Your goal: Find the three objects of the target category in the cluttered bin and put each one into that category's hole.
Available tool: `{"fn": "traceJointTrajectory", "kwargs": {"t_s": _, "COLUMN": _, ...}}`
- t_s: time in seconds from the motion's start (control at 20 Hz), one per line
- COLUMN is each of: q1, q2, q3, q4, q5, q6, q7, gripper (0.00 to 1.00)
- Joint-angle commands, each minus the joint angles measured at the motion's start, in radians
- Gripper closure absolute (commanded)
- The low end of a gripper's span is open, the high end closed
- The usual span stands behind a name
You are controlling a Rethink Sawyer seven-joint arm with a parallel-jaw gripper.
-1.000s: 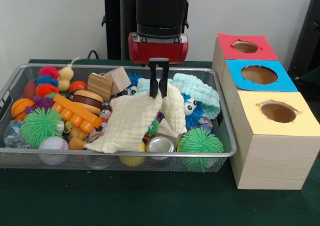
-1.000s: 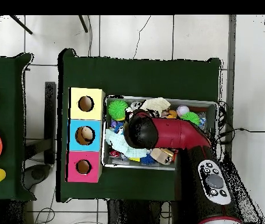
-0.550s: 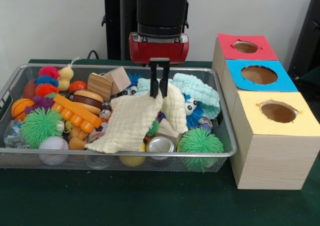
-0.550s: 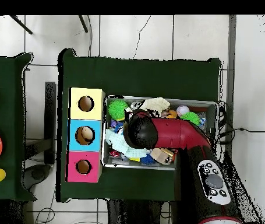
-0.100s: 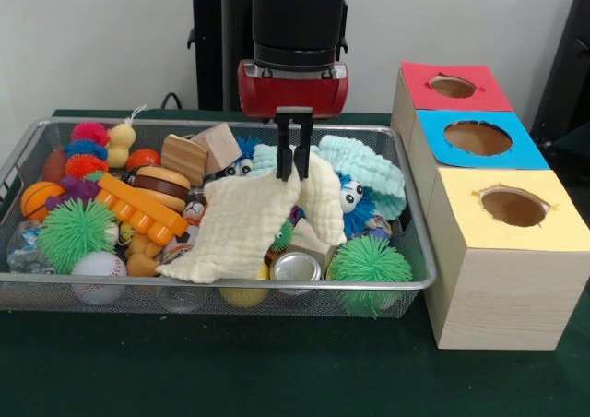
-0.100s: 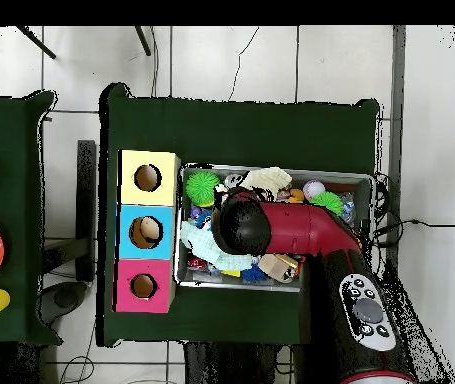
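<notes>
Your gripper [image 5: 293,172] hangs over the middle of the wire bin [image 5: 406,279], jaws drawn together and clamped on the top fold of the cream cloth [image 5: 244,228]. The cloth drapes from the jaws down toward the bin's front rim, lying partly over a yellow ball, with a silver can [image 5: 296,267] uncovered to its right.

Bin contents you can check in the front view:
- Green spiky ball [image 5: 369,264] at the front right corner of the bin; a second green spiky ball [image 5: 76,233] toward the front left.
- Mint knitted cloth [image 5: 364,170] just right of the jaws, with a blue googly-eyed toy [image 5: 351,196] below it.
- Orange block piece [image 5: 141,206], toy burger [image 5: 161,184] and two wooden blocks [image 5: 201,151] left of the cream cloth.
- Baseball [image 5: 98,269] at the front left, small basketball [image 5: 39,199] against the left wall.

On the counter [image 5: 230,366], just right of the bin, stand three boxes in a row: yellow box [image 5: 507,260] nearest the front edge, blue box [image 5: 484,140] behind it, red box [image 5: 450,89] farthest back. Each has one round hole in its top.

In the overhead view the arm [image 6: 301,232] covers the bin's centre, so you cannot see the jaws there; the boxes line the bin's left side.
</notes>
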State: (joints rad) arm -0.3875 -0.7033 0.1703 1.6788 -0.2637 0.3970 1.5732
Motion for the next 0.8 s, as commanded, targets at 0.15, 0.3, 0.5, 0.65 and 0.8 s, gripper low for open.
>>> {"fn": "traceJointTrajectory", "kwargs": {"t_s": 0.15, "q1": -0.009, "q2": 0.016, "q3": 0.019, "q4": 0.014, "q5": 0.024, "q6": 0.117, "q7": 0.083, "gripper": 1.0}}
{"fn": "traceJointTrajectory", "kwargs": {"t_s": 0.3, "q1": -0.012, "q2": 0.012, "q3": 0.019, "q4": 0.013, "q5": 0.026, "q6": 0.125, "q7": 0.078, "gripper": 1.0}}
{"fn": "traceJointTrajectory", "kwargs": {"t_s": 0.5, "q1": -0.014, "q2": 0.008, "q3": 0.019, "q4": 0.018, "q5": 0.026, "q6": 0.127, "q7": 0.078, "gripper": 1.0}}
{"fn": "traceJointTrajectory", "kwargs": {"t_s": 0.65, "q1": -0.013, "q2": 0.006, "q3": 0.019, "q4": 0.02, "q5": 0.028, "q6": 0.128, "q7": 0.079, "gripper": 1.0}}
{"fn": "traceJointTrajectory", "kwargs": {"t_s": 0.8, "q1": -0.011, "q2": 0.004, "q3": 0.017, "q4": 0.016, "q5": 0.029, "q6": 0.137, "q7": 0.08, "gripper": 1.0}}
